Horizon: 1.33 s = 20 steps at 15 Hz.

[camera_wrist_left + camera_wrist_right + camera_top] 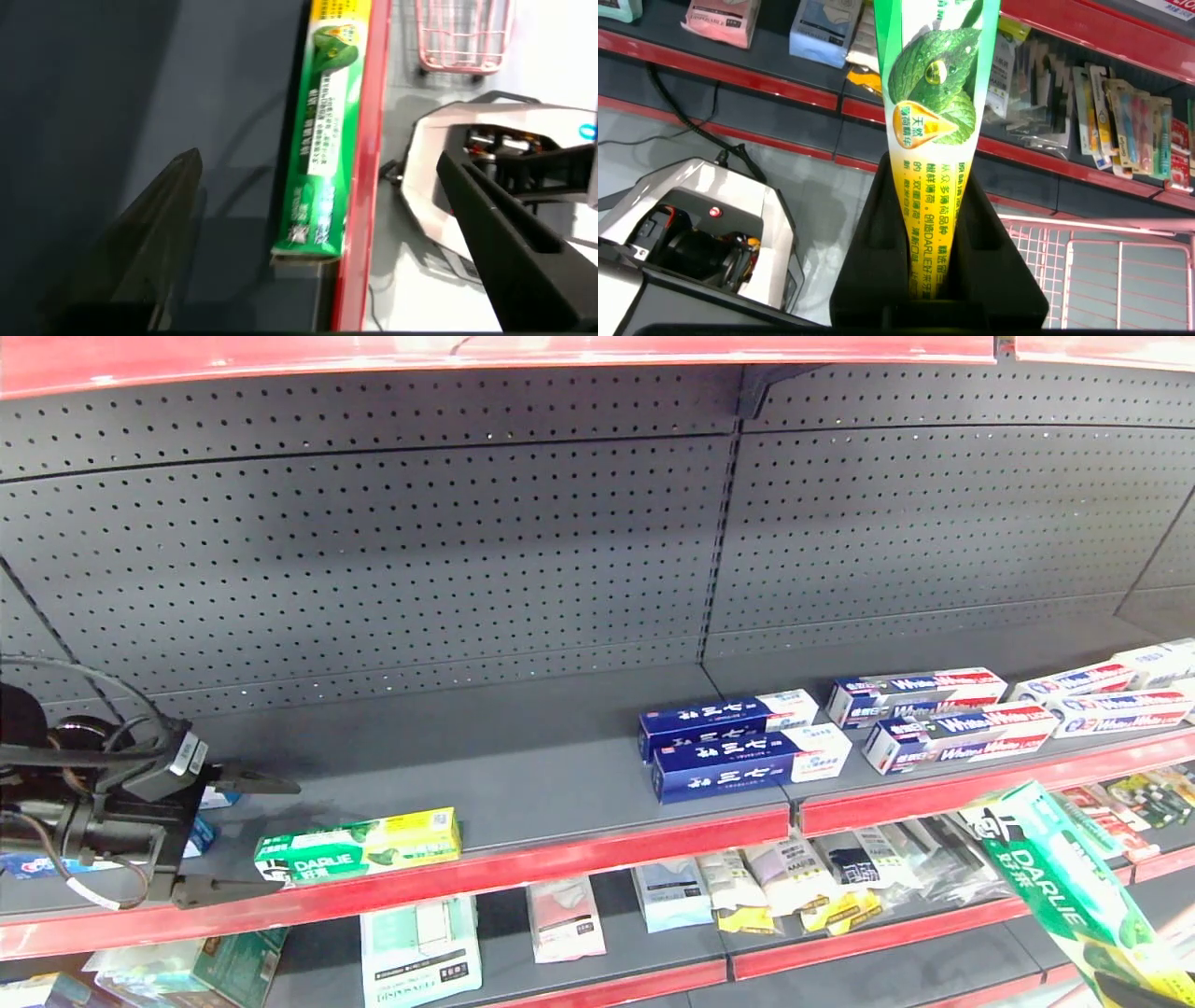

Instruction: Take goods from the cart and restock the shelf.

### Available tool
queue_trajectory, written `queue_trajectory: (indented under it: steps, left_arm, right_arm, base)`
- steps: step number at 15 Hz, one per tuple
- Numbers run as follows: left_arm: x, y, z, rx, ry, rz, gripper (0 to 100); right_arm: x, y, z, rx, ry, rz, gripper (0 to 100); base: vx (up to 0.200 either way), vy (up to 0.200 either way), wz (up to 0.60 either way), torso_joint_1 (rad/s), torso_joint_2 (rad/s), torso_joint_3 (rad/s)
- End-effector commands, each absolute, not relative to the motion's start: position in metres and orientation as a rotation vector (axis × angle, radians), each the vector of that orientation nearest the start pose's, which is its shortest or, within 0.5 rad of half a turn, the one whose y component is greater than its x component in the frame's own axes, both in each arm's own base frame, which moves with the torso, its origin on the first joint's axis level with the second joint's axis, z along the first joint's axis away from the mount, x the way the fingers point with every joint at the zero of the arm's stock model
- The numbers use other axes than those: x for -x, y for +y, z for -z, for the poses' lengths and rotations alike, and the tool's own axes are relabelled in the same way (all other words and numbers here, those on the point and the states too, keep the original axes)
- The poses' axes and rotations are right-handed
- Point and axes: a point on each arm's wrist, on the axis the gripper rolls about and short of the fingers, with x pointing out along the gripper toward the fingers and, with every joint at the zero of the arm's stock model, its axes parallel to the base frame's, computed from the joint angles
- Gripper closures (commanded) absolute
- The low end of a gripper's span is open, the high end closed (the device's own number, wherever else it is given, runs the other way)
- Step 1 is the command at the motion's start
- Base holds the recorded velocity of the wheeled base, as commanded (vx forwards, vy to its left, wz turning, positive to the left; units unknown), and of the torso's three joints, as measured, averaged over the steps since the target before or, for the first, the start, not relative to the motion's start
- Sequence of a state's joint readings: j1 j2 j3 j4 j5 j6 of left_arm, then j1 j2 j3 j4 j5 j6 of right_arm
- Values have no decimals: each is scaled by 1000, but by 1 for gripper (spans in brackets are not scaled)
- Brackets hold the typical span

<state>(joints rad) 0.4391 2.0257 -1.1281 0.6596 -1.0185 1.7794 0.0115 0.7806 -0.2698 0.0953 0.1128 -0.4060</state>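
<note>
Toothpaste sits on the right of the shelf [523, 756]: blue boxes [738, 747], then white boxes [943, 719]. One green box [358, 846] lies along the red front edge, just beside the left gripper [289, 837], whose fingers are wide apart. The right gripper [938, 201] squeezes a second green box [938, 84], low down near the pink cart [1120, 271].

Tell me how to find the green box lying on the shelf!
Look at the grey shelf with the red front edge. Toward its left, by the open left gripper, a green and yellow box lies along that edge. The blue boxes sit farther right, and the second green box is held in the right gripper.
</note>
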Motion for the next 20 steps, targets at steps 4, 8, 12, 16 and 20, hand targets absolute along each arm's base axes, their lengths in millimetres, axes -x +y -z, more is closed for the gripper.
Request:
queue_trajectory:
  steps: [4,8,12,16,20]
  left_arm:
    - [-264,122,-116,-570,335,1064,0]
    - [-248,128,-143,-647,294,984,0]
    - [-226,141,-169,-715,275,860,0]
    - [-212,151,-173,-795,255,759,0]
    - [-216,156,-157,-907,198,690,0]
  right_arm:
    - [-60,3,-133,361,570,-242,100]
    - [-61,3,-136,360,560,-240,100]
    - [-63,3,-143,362,537,-238,100]
    - [-63,3,-147,357,520,-235,100]
    - [-61,4,-152,356,486,-232,100]
  base:
    - [0,0,0,0,0,0]
    - [0,0,0,0,0,0]
    - [0,0,0,0,0,0]
    - [0,0,0,0,0,0]
    - [0,0,0,0,0,0]
